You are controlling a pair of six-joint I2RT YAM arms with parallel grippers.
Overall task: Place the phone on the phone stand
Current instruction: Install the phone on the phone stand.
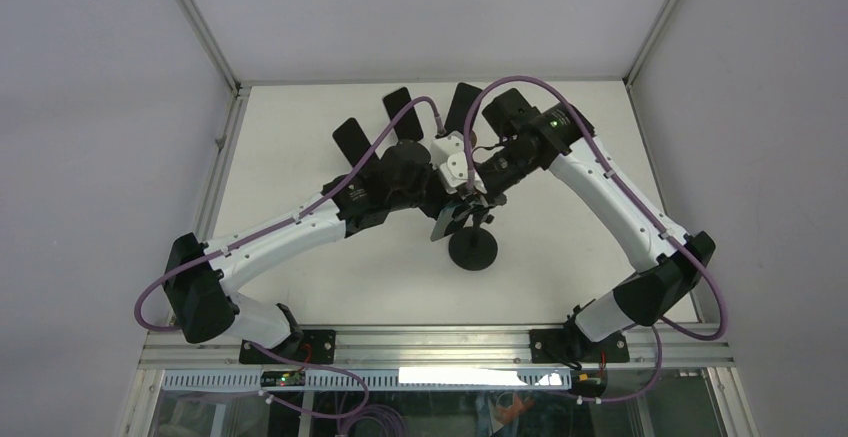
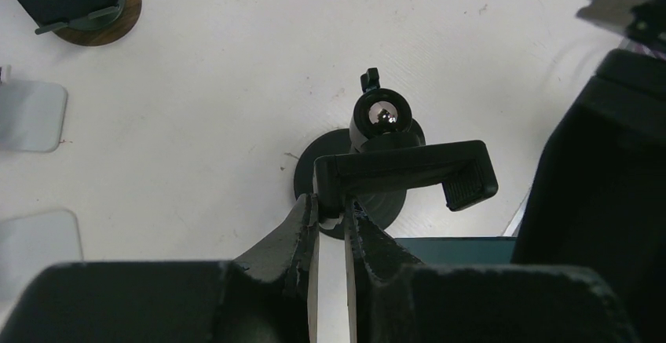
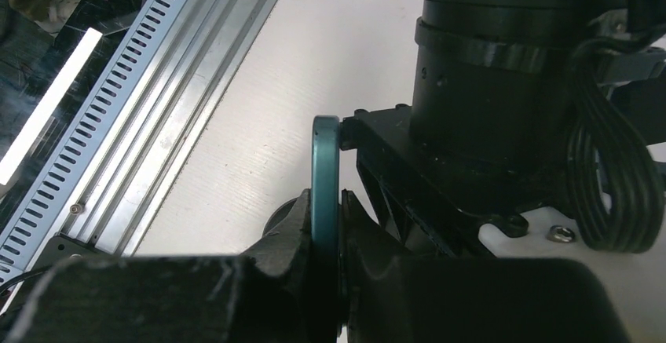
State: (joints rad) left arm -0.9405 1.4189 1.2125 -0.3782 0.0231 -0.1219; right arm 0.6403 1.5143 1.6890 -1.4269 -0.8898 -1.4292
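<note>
The black phone stand has a round base (image 1: 473, 250) on the white table near the middle. In the left wrist view its clamp bracket (image 2: 408, 169) sits below a shiny ball joint (image 2: 382, 114). My left gripper (image 2: 331, 208) is shut on the left end of that bracket; it also shows in the top view (image 1: 445, 195). My right gripper (image 3: 326, 206) is shut on the teal phone (image 3: 324, 162), held edge-on just beside the stand. The phone's edge shows in the left wrist view (image 2: 455, 249) below the bracket, and from above (image 1: 445, 223).
Several other stands carrying dark phones stand along the back of the table (image 1: 401, 112). A round wooden stand with a phone (image 2: 102, 9) is at the back near the middle, and two grey plates (image 2: 31, 115) lie to the left. An aluminium rail (image 3: 157, 100) runs along the table's near edge.
</note>
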